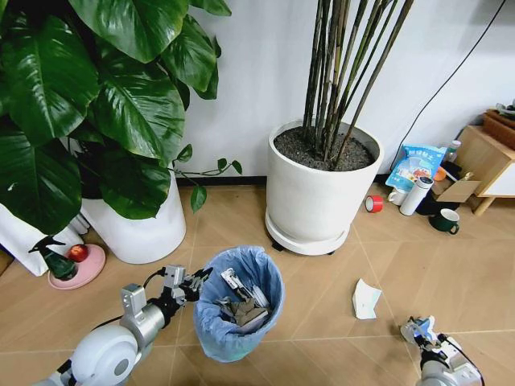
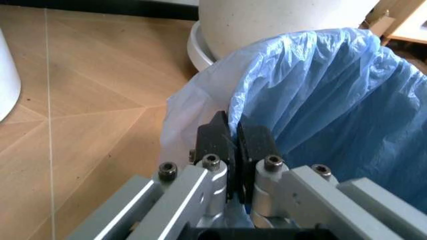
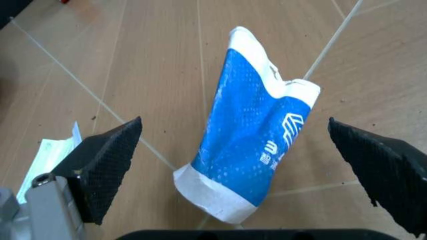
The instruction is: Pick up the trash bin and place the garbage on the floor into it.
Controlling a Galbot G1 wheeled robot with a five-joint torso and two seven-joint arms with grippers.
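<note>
Left gripper [image 2: 233, 145] is pinched closed on the near rim of the trash bin [image 1: 238, 310], with a fold of its light-blue bag caught between the two dark pads [image 2: 215, 142]; no gap shows between the jaws. In the head view the left gripper [image 1: 191, 283] sits at the bin's left edge, the bin body hanging just beyond and to the right of the fingertips. Scraps of garbage [image 1: 240, 304] lie inside the bin, just past the clamped rim. Right gripper [image 3: 233, 165] is spread wide, holding nothing, its two dark textured fingers [image 3: 110, 160] set well apart. A blue-and-white packet [image 3: 248, 150] lies flat on the floor [image 3: 147, 65] directly between and below those fingers, touching neither. In the head view the right gripper [image 1: 422, 331] is low at the robot's right, with a pale folded wrapper [image 1: 366, 298] on the tiles near it, toward the bin. A large white plant pot [image 1: 320, 191] stands beyond the bin.
</note>
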